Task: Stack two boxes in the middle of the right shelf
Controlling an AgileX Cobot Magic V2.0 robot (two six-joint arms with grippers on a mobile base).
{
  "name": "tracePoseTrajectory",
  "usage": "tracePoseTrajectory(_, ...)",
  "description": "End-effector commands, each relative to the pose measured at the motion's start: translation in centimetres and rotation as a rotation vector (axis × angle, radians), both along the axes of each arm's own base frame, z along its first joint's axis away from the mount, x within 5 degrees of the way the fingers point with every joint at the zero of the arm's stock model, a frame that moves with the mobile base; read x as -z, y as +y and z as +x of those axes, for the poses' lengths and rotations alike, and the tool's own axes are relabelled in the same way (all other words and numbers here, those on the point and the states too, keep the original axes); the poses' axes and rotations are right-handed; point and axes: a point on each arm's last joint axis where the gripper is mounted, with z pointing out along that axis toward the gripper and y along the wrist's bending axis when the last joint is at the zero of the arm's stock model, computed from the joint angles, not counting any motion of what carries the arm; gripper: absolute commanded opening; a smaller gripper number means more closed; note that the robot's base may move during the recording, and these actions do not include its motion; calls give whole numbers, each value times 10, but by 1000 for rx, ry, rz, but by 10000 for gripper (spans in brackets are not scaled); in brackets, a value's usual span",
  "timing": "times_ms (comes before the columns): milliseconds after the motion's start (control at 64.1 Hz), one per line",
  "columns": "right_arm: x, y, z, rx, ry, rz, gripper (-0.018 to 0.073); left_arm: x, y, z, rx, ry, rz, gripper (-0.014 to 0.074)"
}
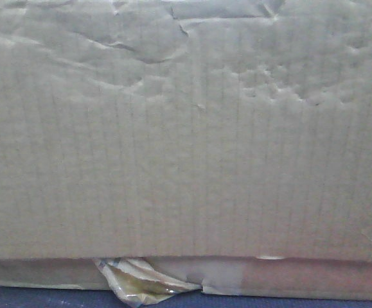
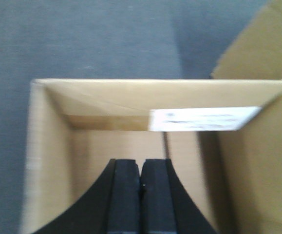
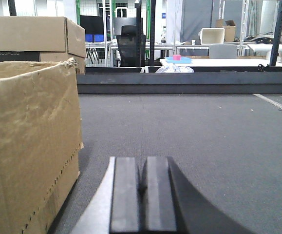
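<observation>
Left wrist view alone looks inside the open tan cardboard box [image 2: 106, 97]; left gripper [image 2: 141, 187] and right gripper [image 3: 142, 187] both closed, empty.

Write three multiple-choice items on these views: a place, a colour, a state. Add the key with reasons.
1. In the right wrist view, where does the tan corrugated cardboard box stand relative to the black right tool?
A. At the picture's left
B. At the picture's right
C. Between its fingers

2. What colour is the rectangular paper label inside the open tan cardboard box in the left wrist view?
A. Red
B. White
C. Green

3. How is the black left tool?
A. Wide open
B. Shut on a flap
C. Shut, empty

Key:
1 A: the box fills the left edge.
2 B: the label shows white.
3 C: its fingers meet, nothing between.
</observation>
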Motion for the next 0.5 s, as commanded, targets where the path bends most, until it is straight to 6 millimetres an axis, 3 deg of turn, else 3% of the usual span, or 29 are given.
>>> tracePoseTrajectory(0,-2,0,-1,5,-24,-8,-162,-7,15,0,-9,-15,15,-111)
tracePoseTrajectory(218,-2,0,-1,5,-24,-8,-162,-2,35,1,-64,14,66,-72)
tracePoseTrajectory(484,-2,0,-1,5,-24,-8,-162,24,42,23,-62,99,39,352)
